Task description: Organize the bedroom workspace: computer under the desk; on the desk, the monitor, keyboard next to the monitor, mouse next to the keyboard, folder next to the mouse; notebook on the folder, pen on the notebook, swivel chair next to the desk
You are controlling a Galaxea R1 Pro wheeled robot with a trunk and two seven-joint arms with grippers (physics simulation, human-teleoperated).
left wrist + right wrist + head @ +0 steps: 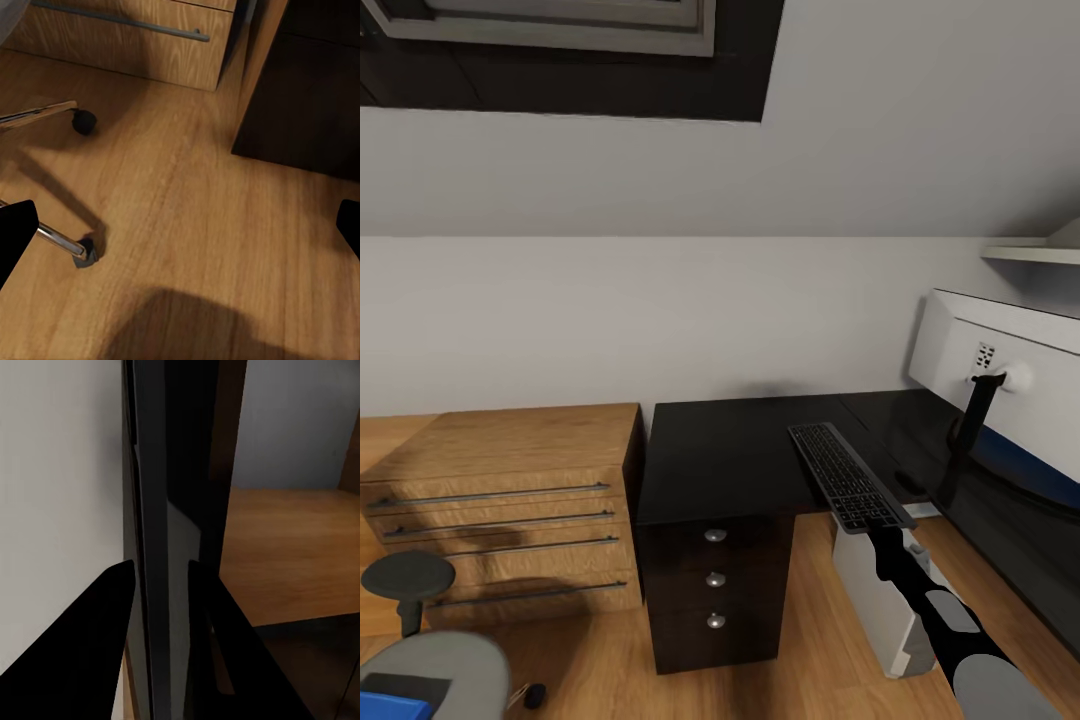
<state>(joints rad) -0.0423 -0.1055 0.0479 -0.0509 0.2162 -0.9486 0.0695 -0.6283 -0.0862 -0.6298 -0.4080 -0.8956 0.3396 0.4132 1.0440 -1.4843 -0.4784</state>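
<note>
My right gripper point(884, 532) is shut on the near end of the slim dark keyboard point(842, 470), which hangs over the front edge of the glossy black desk point(730, 450). In the right wrist view the keyboard point(161, 510) runs edge-on between the closed fingers point(112, 600). The monitor point(1000, 370) stands on the desk's right wing, white back toward me. Under the desk sits the light grey computer point(880, 600). At the lower left is the grey swivel chair point(435, 665) with the blue folder point(390, 703) on its seat. My left gripper point(180, 229) is open above the wooden floor.
A low oak chest point(510, 500) with bar handles stands left of the desk's three-drawer unit point(715, 590). The chair's chrome legs and castors point(86, 251) lie below the left gripper. A small dark oval point(908, 483) rests on the desk near the monitor stand.
</note>
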